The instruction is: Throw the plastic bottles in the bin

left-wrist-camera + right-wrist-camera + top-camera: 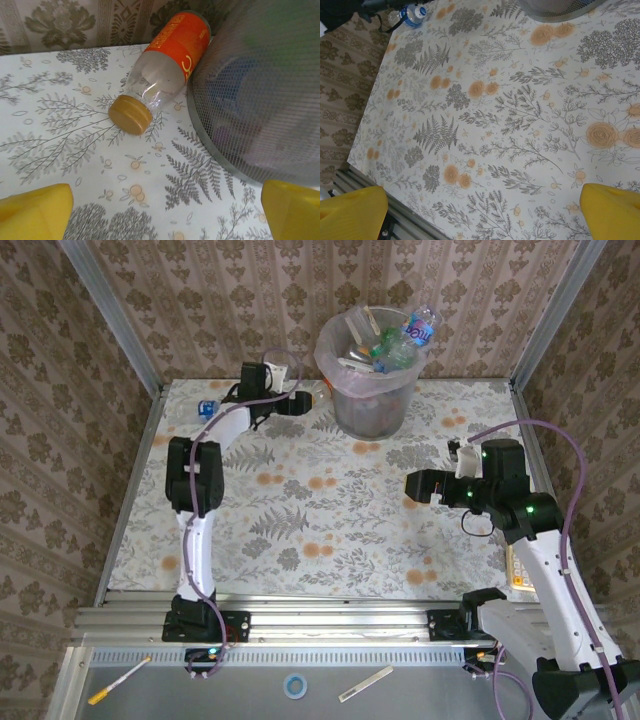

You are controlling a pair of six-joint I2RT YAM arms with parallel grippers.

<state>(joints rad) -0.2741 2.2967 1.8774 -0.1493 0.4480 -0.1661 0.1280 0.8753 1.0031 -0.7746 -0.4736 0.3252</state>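
Note:
An orange-labelled plastic bottle (172, 50) with a gold cap (130, 114) lies on its side against the bin's grey mesh wall (260, 100). My left gripper (165, 220) is open just short of that cap, with nothing between its yellow fingertips (35, 210). From above, the left gripper (308, 400) points at the bottle (320, 390) left of the bin (370, 390), which holds several bottles (400, 340). Another bottle with a blue cap (205, 408) (410, 14) lies at the table's far left. My right gripper (410, 485) (482, 215) hangs open over bare tablecloth.
Patterned walls close in the table on three sides. A yellowish object (515, 570) lies at the right edge. On the front ledge below the metal rail (320, 615) are a marker (118, 681), a blue tape ring (294, 686) and a white strip (365, 683).

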